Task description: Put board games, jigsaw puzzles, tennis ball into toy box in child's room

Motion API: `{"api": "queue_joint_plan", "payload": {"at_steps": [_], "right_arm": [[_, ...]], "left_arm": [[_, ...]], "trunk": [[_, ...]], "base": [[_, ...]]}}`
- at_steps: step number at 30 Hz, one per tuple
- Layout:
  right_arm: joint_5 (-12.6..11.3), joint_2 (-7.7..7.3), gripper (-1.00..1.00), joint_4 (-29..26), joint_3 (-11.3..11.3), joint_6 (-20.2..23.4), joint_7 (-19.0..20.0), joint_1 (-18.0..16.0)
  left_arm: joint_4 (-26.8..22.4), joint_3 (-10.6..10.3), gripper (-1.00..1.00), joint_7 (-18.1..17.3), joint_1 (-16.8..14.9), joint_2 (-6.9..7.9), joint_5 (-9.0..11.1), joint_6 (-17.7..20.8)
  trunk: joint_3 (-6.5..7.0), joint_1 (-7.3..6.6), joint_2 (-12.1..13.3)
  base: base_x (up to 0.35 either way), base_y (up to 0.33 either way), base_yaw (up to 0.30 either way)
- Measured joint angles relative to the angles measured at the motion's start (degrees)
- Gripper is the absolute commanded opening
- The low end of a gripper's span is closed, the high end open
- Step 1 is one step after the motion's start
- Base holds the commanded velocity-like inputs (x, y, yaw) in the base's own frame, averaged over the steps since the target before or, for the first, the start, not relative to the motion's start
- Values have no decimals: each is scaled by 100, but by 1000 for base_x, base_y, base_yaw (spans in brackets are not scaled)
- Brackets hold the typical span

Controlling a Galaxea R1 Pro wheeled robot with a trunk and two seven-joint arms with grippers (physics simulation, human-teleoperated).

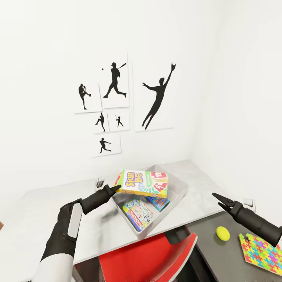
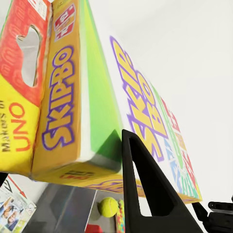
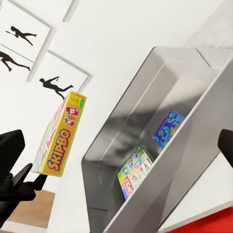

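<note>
My left end effector (image 1: 116, 189) is clenched on the Skip-Bo board game (image 1: 142, 183), holding it in the air above the toy box (image 1: 178, 194), where two other board games (image 1: 138, 213) already lie. My right end effector (image 1: 216, 197) hangs released beside the box, over the counter (image 1: 51, 211). The tennis ball (image 1: 222, 233) and a jigsaw puzzle (image 1: 261, 251) rest on the dark lower section.

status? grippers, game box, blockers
Left gripper shut on Skip-Bo board game, held above toy box. Right gripper free, state unclear. Two games already in box; nothing blocking the drop.
</note>
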Motion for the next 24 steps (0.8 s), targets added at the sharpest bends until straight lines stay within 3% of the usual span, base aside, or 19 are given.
{"api": "queue_joint_plan", "payload": {"at_steps": [15,19,21,23,24], "right_arm": [[0,4,100,5,2,1,1,2],[1,6,100,8,4,0,1,0],[4,6,100,9,3,-2,1,0],[6,6,100,9,4,-7,2,-1],[7,6,100,9,4,-11,2,0]], "left_arm": [[1,-15,-100,67,-4,0,5,-86],[8,-67,-100,115,-9,0,11,-884],[9,-289,-100,323,-9,0,46,-1368],[9,-517,-100,610,-9,0,175,-1564],[9,-677,-100,845,-9,0,345,-1642]], "trunk": [[0,-1,0],[0,-1,0],[0,-1,0],[0,-1,0],[0,-1,0]], "base": [[-12,-4,0],[0,0,0],[0,0,0],[0,0,0],[0,0,0]]}}
